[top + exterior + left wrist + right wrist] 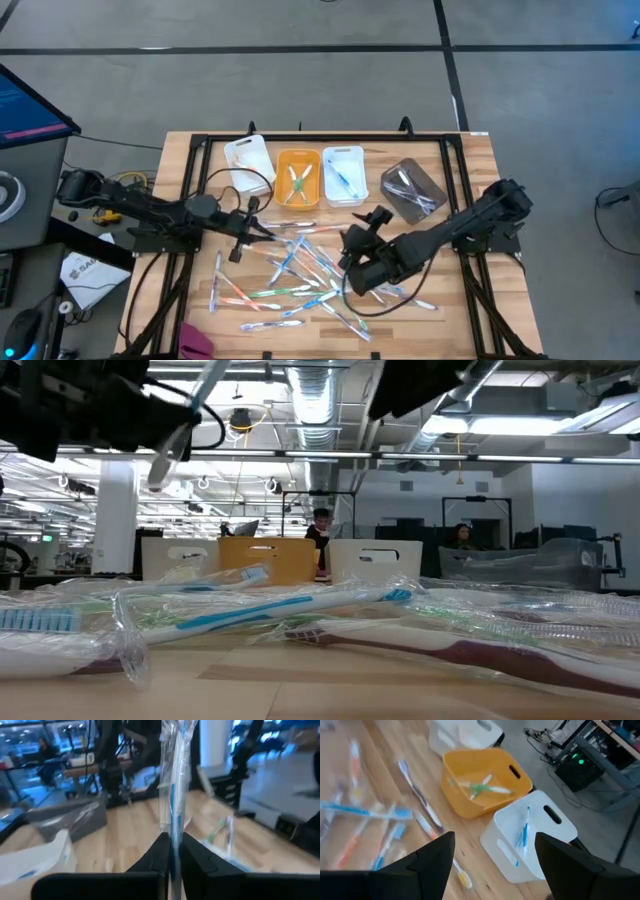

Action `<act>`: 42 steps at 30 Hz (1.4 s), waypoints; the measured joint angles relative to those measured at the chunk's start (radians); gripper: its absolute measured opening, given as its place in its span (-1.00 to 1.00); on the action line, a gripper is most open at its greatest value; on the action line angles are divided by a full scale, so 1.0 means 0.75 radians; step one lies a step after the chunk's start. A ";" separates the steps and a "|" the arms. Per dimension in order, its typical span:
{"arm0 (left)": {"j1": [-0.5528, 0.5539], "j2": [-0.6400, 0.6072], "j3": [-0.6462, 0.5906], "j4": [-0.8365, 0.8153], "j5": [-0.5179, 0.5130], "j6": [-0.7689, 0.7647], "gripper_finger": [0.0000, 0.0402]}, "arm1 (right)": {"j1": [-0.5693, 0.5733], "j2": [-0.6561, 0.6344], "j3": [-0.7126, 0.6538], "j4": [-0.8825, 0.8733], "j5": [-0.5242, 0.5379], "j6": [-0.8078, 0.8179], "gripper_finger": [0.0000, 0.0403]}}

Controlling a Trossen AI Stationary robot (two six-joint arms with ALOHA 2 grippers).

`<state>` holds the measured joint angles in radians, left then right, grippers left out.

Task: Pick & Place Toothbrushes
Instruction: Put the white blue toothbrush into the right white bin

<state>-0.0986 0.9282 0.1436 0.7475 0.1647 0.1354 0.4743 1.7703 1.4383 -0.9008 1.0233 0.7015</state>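
Observation:
Many toothbrushes [300,270] in clear wrappers, blue, white, green and orange, lie scattered flat on the wooden table [470,160]. My left gripper [250,228] comes in from the table's left, above the pile's left side, and is shut on a wrapped blue toothbrush [175,780]. My right gripper [495,865] hovers open over the pile's right part [354,240], pointing slantwise down toward the bins, with nothing between its fingers. An orange bin [480,780] holds green toothbrushes and a white bin [530,840] holds a blue one. My left gripper pinches the wrapped blue toothbrush by its shaft [174,851] between the two fingers. The fingers reach in level from the table's left and lie across the brush. The brush is lifted clear of the table and stands steeply tilted [185,430], one end above the fingers and one below.
Along the far side stand a white bin [248,160], the orange bin [298,178], a second white bin [343,175] and a grey bin [412,190]. Black frame rails [320,137] border the table. A pink object [197,340] lies at the near left corner.

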 joint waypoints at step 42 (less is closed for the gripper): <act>0.014 0.357 0.042 0.502 0.151 -0.050 -0.92 | 0.322 -0.915 -0.945 0.174 0.269 0.304 0.34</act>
<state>-0.0879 1.1957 0.1749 1.1241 0.2779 0.0978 0.7159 1.0839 0.7293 -0.7706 1.2250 0.9295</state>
